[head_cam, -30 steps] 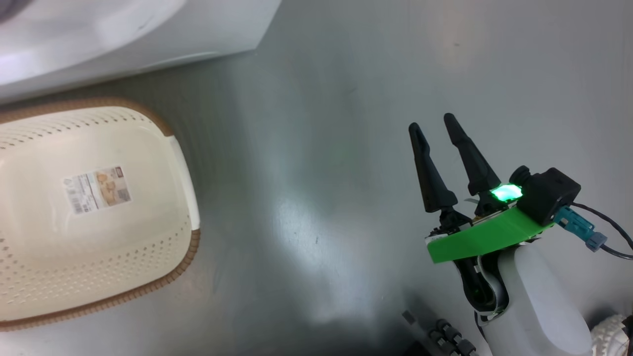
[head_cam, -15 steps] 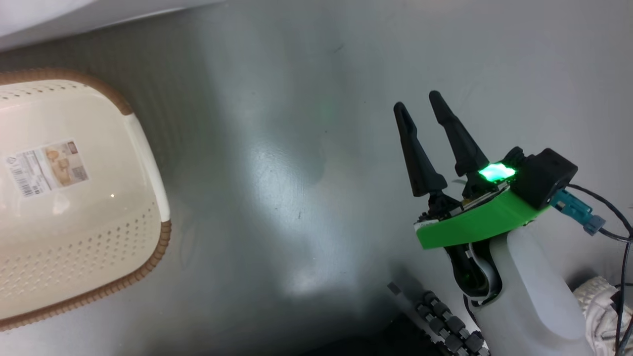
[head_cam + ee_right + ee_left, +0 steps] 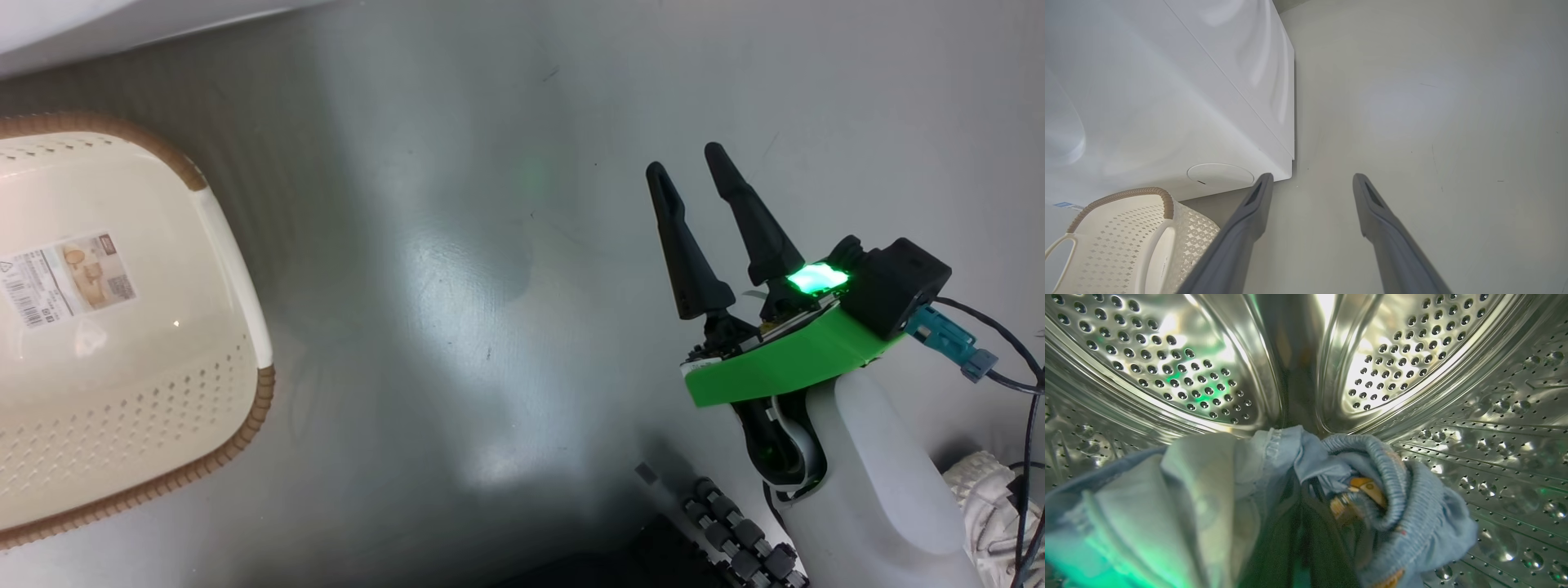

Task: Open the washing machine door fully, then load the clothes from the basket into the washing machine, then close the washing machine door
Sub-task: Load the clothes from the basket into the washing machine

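In the left wrist view my left gripper (image 3: 1308,510) is deep inside the washing machine's steel perforated drum (image 3: 1167,355). The light blue clothes (image 3: 1208,490), with orange-brown print, are bunched around its dark fingers and hide the tips. The cream basket (image 3: 260,392) lies at the left of the head view, with its label sticker (image 3: 61,278) showing on the bare bottom. My right gripper (image 3: 686,160) hovers open over the floor, right of the basket, holding nothing. The right wrist view shows that gripper (image 3: 1312,177), the basket (image 3: 1126,241) and the washing machine (image 3: 1167,102). The door is out of view.
The machine's white body (image 3: 98,24) crosses the head view's top left corner, and its round lower hatch (image 3: 1220,174) sits just above the basket. Glossy grey floor (image 3: 490,286) lies between basket and right gripper. Black rollers (image 3: 735,531) of my base are at the bottom.
The head camera has shifted, so the basket and machine edge slid left and up in the picture. My right gripper stays open in much the same pose.
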Tool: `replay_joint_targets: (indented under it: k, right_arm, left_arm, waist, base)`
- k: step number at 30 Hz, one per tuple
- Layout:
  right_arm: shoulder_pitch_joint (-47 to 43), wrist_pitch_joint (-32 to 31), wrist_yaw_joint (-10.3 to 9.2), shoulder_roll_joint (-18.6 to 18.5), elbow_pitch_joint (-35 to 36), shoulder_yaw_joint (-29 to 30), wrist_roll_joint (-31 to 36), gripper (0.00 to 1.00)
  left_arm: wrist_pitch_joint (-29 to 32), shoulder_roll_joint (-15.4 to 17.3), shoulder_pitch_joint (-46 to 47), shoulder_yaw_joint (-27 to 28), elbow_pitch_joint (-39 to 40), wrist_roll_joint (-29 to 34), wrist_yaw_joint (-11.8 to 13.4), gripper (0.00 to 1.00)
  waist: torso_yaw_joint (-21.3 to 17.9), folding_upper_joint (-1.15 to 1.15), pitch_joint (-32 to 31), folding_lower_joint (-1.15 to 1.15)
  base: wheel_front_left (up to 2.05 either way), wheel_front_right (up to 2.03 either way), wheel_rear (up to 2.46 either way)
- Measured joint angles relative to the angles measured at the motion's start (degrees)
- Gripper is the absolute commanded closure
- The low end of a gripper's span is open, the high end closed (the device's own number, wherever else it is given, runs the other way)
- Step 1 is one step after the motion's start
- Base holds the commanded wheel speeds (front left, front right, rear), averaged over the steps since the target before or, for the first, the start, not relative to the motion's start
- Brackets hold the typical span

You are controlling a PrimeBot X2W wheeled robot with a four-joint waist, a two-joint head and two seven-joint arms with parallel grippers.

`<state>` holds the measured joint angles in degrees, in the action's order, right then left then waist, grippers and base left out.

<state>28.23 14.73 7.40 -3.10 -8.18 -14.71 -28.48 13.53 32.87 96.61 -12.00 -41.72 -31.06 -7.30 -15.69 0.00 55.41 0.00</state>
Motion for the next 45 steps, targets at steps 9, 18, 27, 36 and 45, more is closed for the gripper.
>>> replay_joint_targets:
  k: [9,18,27,36,45]
  right_arm:
    - [0.0,0.0,0.00,0.0,-0.2,1.3,0.1,0.00]
    - [-0.2,0.0,0.00,0.0,-0.9,3.7,2.0,0.00]
    - [-2.5,0.0,0.00,0.0,-3.0,6.3,4.6,0.00]
    - [-5.6,0.0,0.00,0.0,-4.6,7.4,5.9,0.00]
    - [-8.7,0.0,0.00,0.0,-5.7,8.0,7.3,0.00]
  left_arm:
    - [-5.1,-1.1,-2.4,-0.4,-1.3,-0.5,0.1,0.00]
    - [-13.2,-4.3,-11.8,-0.5,-1.7,-1.3,0.2,0.00]
    - [-20.7,-7.8,-22.8,-1.0,1.9,-1.5,2.2,0.00]
    - [-24.6,-9.6,-36.4,-1.4,8.1,-2.8,5.1,0.00]
    - [-26.8,-11.4,-49.1,-1.2,16.1,-3.3,7.9,0.00]
  waist:
    - [1.0,0.00,-1.6,0.00]
    - [2.7,0.00,-5.3,0.00]
    - [5.2,0.00,-11.1,0.00]
    - [7.1,0.00,-18.1,0.00]
    - [8.7,0.00,-25.0,0.00]
  base:
    - [0.00,0.00,0.00]
    - [0.00,0.00,0.00]
    - [0.00,0.00,0.00]
    - [0.00,0.00,0.00]
    - [0.00,0.00,0.00]
